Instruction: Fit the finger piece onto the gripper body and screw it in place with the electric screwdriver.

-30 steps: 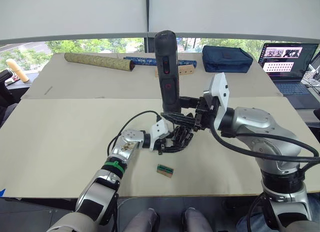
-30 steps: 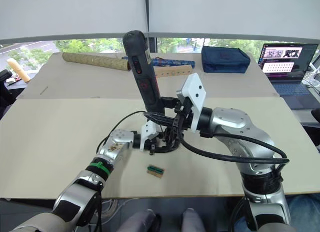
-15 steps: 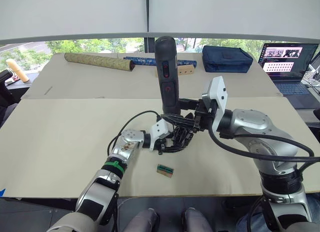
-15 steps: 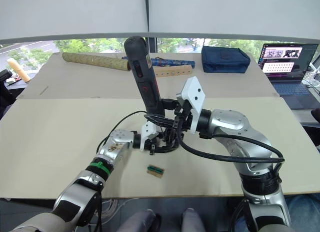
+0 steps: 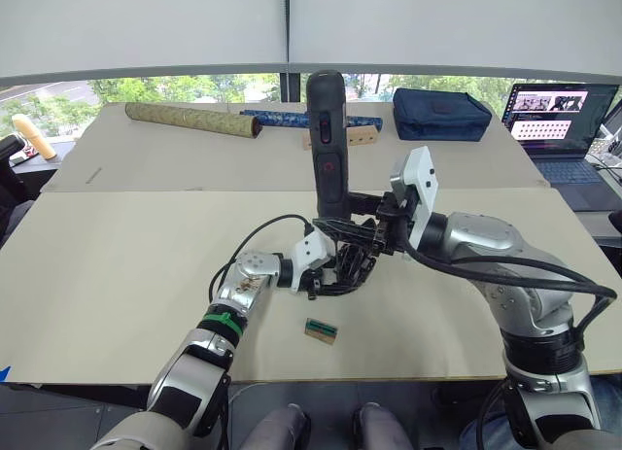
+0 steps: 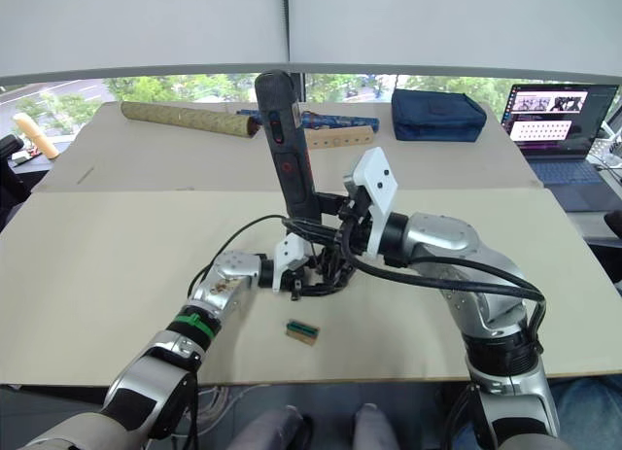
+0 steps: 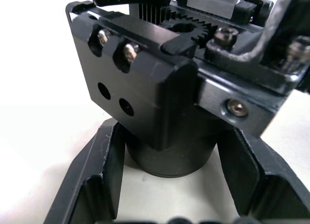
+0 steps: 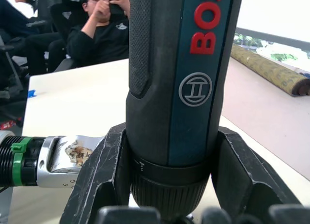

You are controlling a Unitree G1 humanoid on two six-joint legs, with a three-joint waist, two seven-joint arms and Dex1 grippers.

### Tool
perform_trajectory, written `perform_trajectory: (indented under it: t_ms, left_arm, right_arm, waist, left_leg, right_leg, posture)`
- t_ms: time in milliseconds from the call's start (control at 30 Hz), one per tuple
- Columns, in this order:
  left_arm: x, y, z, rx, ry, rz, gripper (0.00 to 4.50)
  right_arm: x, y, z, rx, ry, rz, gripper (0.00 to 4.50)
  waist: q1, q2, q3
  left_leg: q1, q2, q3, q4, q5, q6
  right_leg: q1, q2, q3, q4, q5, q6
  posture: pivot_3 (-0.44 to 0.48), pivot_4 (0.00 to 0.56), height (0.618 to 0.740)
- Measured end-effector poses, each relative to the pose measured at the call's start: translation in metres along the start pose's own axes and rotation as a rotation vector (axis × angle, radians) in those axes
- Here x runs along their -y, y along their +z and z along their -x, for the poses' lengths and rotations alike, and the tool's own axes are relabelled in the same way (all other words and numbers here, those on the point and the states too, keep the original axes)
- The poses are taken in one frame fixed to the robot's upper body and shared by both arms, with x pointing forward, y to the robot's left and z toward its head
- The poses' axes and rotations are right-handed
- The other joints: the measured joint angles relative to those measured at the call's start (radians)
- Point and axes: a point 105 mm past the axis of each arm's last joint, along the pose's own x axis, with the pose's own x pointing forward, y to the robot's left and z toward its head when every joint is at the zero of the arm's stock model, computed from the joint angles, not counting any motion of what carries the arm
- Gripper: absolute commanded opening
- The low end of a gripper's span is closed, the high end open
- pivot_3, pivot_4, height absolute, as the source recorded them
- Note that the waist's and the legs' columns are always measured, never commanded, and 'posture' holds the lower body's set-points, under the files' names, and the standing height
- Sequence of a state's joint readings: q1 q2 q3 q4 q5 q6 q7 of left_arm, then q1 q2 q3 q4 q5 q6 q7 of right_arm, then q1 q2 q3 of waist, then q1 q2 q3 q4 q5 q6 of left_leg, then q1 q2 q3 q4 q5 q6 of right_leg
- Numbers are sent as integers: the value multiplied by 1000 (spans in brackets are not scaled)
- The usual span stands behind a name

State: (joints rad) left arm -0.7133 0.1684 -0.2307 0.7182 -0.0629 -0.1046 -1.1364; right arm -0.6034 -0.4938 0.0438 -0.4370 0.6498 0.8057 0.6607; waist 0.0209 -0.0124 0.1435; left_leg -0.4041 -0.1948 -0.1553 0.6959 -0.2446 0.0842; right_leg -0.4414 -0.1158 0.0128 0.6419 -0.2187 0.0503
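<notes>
The electric screwdriver (image 5: 326, 144) stands nearly upright over the table's middle, bit end down, and my right gripper (image 5: 337, 228) is shut on its lower barrel. In the right wrist view the fingers (image 8: 100, 180) clamp the screwdriver (image 8: 179, 88) from both sides. Just below it, my left gripper (image 5: 342, 271) is shut on the gripper body (image 5: 352, 265) at the table surface. The left wrist view shows the gripper body (image 7: 160, 88) up close between the fingers (image 7: 97, 180), with screw heads and a gear on top. I cannot tell the finger piece apart from the body's black parts.
A small green-and-tan block (image 5: 321, 330) lies near the front edge. At the back lie an olive roll (image 5: 194, 120), a blue rolled tube (image 5: 282, 117), a perforated wooden strip (image 5: 358, 135) and a blue pouch (image 5: 439, 113). A laptop (image 5: 559, 115) stands far right. A person (image 8: 99, 25) sits beyond the table.
The screwdriver's top has swung slightly to the right, so it stands more upright, and the right wrist has turned with it. The left gripper and the gripper body have stayed put.
</notes>
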Motion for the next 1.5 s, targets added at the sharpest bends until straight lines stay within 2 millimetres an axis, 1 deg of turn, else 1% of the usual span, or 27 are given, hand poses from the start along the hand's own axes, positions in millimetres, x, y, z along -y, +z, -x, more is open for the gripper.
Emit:
perform_trajectory:
  t_ms: [100,267,533,767,1033,1200,1500]
  left_arm:
    - [0,0,0,0,0,0,2284]
    - [0,0,0,0,1,0,2284]
    - [0,0,0,0,1,0,2284]
    - [0,0,0,1,1,0,2284]
    - [0,0,0,0,3,0,2284]
    - [0,0,0,0,3,0,2284]
    - [0,0,0,1,4,0,2284]
  right_arm:
    - [3,3,1,15,-20,-2,1912]
    - [3,16,2,56,-19,15,1912]
    - [0,20,4,61,-3,44,1912]
    - [-3,14,5,55,7,58,1912]
    - [-5,17,4,75,22,118,1912]
    - [-6,9,6,61,21,113,1912]
    - [-6,7,7,59,19,130,1912]
  waist:
    - [0,0,0]
    - [-1,0,0]
    - [-1,0,0]
    - [-2,0,0]
    - [-2,0,0]
    - [-3,0,0]
    - [-3,0,0]
  left_leg:
    - [0,0,0,0,0,0]
    - [0,0,0,0,0,0]
    - [0,0,0,0,0,0]
    - [0,0,0,0,0,0]
    - [0,0,0,0,0,0]
    - [0,0,0,0,0,0]
    - [0,0,0,0,0,0]
  right_leg:
    - [0,0,0,0,0,0]
    - [0,0,0,0,0,0]
    - [0,0,0,0,0,0]
    - [0,0,0,0,0,0]
    - [0,0,0,0,0,0]
    - [0,0,0,0,0,0]
    - [0,0,0,0,0,0]
  posture:
    - [0,150,740]
    - [0,150,740]
    - [0,150,740]
    - [0,150,740]
    - [0,150,740]
    - [0,150,740]
    - [0,150,740]
